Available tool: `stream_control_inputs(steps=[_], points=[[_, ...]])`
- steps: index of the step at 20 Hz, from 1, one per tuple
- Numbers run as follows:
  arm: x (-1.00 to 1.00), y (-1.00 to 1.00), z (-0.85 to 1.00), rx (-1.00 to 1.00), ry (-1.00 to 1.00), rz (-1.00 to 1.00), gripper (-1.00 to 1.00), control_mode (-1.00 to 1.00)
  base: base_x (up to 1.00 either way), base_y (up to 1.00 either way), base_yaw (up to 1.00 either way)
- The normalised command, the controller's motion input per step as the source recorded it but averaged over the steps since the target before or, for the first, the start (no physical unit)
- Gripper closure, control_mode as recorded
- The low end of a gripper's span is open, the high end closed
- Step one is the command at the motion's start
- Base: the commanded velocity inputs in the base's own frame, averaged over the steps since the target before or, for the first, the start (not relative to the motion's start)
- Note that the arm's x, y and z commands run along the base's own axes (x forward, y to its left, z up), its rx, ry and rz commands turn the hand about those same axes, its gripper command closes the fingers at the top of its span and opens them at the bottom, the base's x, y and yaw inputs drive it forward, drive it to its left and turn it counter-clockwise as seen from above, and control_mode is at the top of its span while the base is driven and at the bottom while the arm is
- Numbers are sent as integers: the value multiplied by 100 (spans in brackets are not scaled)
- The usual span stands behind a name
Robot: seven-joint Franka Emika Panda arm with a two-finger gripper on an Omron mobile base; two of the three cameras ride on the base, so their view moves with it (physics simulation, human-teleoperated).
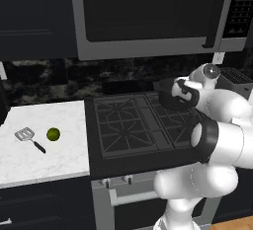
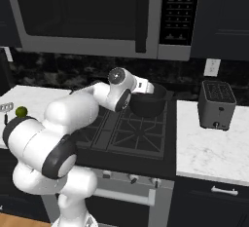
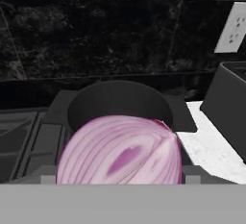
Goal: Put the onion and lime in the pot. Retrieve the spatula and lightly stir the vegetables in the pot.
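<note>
My pincer [image 2: 154, 89] clasped the onion [image 3: 120, 150] wide just short of the pot [image 3: 120, 104], so I judged it wisest to centre over the rim before letting go.

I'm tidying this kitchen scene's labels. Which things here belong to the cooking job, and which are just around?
Part of the job:
- purple-magenta round onion, close in front of the hand camera
- dark grey-black round pot on the stove
- yellow-green round lime on the white counter
- silver slotted spatula with black handle, beside the lime

Just around:
- boxy dark toaster
- steel microwave
- white wall outlet
</note>
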Motion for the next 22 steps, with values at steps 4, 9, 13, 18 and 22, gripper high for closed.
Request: stream_control_inputs(steps=[4,9,13,18,22], points=[[75,-3,-26,0,5,0,100,-100,0,0,0],[65,-9,-37,2,6,0,100,-100,0,0,0],[53,-28,-41,5,5,0,100,-100,0,0,0],[35,-32,-41,6,6,0,100,-100,0,0,0],[21,-6,-34,1,4,0,100,-100,0,0,0]])
